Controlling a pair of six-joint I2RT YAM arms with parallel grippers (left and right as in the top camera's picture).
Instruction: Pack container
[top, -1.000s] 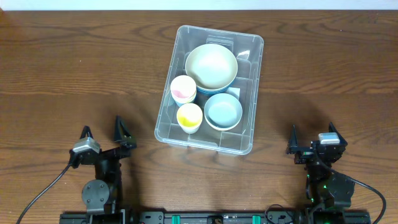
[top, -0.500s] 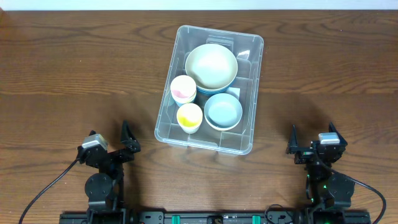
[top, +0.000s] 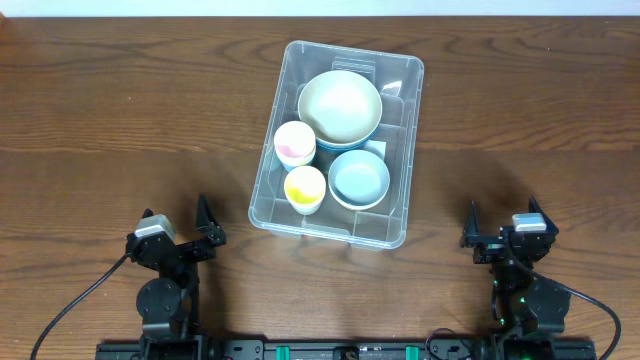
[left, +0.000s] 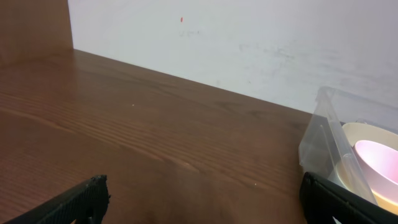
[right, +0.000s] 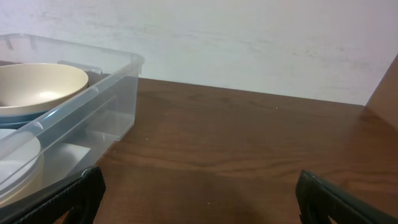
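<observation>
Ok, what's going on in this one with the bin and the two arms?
Nothing is being handled right now. The clear container sits on the table with a large cream bowl, a smaller blue bowl, a pink-lined cup and a yellow-lined cup inside it. The left pincer and right pincer are both open and empty, near the front edge and apart from the container. The packing looks finished or paused.

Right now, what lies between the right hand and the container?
Nothing: only bare wooden table separates the right hand from the container. The overhead view shows it, and the right wrist view agrees.
</observation>
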